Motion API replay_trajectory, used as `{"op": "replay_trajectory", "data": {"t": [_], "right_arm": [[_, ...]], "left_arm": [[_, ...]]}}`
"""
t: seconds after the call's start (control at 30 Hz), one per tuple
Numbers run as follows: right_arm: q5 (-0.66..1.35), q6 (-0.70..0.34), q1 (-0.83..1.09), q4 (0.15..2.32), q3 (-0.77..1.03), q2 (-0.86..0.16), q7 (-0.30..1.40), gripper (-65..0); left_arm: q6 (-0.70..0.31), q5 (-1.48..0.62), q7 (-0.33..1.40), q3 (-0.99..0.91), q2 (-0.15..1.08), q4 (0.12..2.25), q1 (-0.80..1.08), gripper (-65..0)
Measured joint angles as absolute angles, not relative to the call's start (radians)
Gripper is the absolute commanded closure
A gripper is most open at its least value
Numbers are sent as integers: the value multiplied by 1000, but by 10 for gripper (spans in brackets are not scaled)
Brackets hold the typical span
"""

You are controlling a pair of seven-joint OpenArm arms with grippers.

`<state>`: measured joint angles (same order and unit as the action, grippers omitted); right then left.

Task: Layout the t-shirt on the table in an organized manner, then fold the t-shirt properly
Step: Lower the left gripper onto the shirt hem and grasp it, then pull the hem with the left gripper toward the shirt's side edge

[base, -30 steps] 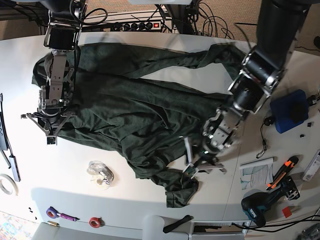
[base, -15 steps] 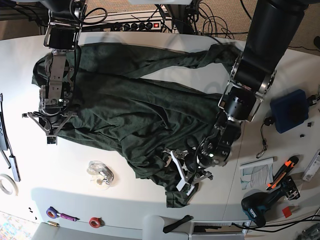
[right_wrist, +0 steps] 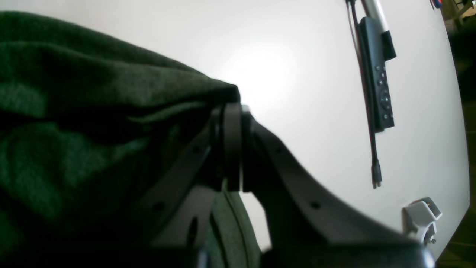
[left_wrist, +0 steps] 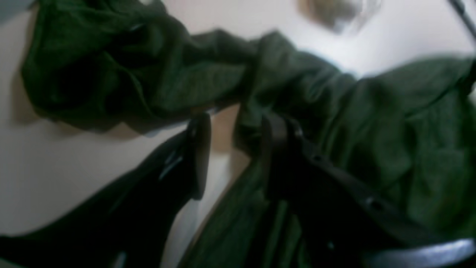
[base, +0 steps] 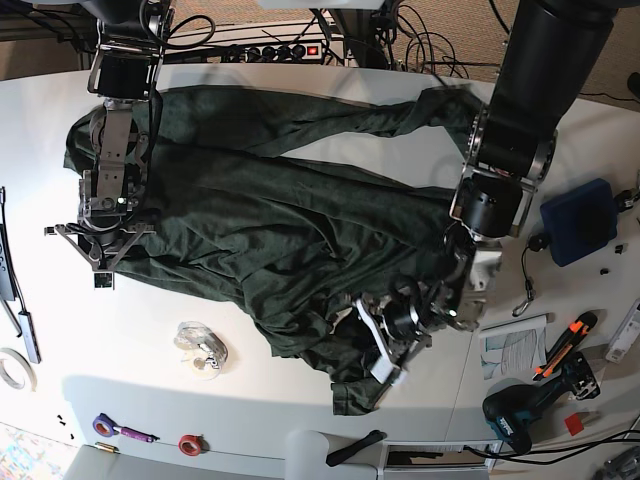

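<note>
The dark green t-shirt (base: 260, 220) lies crumpled and spread across the white table (base: 150, 320). Its lower corner is bunched near the front edge. My left gripper (base: 364, 340) hovers low over that bunched corner. In the left wrist view the left gripper (left_wrist: 234, 149) is open, a fold of t-shirt (left_wrist: 372, 130) sits at its tips, and bare table (left_wrist: 55, 156) shows to the left. My right gripper (base: 100, 252) rests at the shirt's left edge. In the right wrist view the right gripper (right_wrist: 232, 123) is shut with the edge of the t-shirt (right_wrist: 74, 111) at its tips.
A crumpled clear wrapper (base: 200, 346) lies just left of the bunched corner. Tape rolls (base: 188, 443) sit near the front edge. A blue case (base: 580, 222), papers (base: 512, 345), an orange cutter (base: 565, 345) and a drill (base: 520, 415) crowd the right side. A black remote (right_wrist: 379, 82) lies at the left edge.
My left arm has risen a little, its gripper hovering over the shirt's bunched front corner. The right arm and its grip have stayed put.
</note>
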<state>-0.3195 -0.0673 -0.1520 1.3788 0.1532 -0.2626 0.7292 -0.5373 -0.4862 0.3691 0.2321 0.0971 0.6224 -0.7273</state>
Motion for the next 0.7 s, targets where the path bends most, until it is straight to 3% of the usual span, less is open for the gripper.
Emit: {"op": "replay_trajectory", "data": {"t": [0.2,0.7], "right_arm": [[-320,-67,-152,1379,153,-263,729,0],[-319,-67,-152,1379,153,-263,729,0]], "left_arm": [[-475,-508,430,181,102,621,-728,-228],[-488,-497,443,182,83,587,-699,-233]]}}
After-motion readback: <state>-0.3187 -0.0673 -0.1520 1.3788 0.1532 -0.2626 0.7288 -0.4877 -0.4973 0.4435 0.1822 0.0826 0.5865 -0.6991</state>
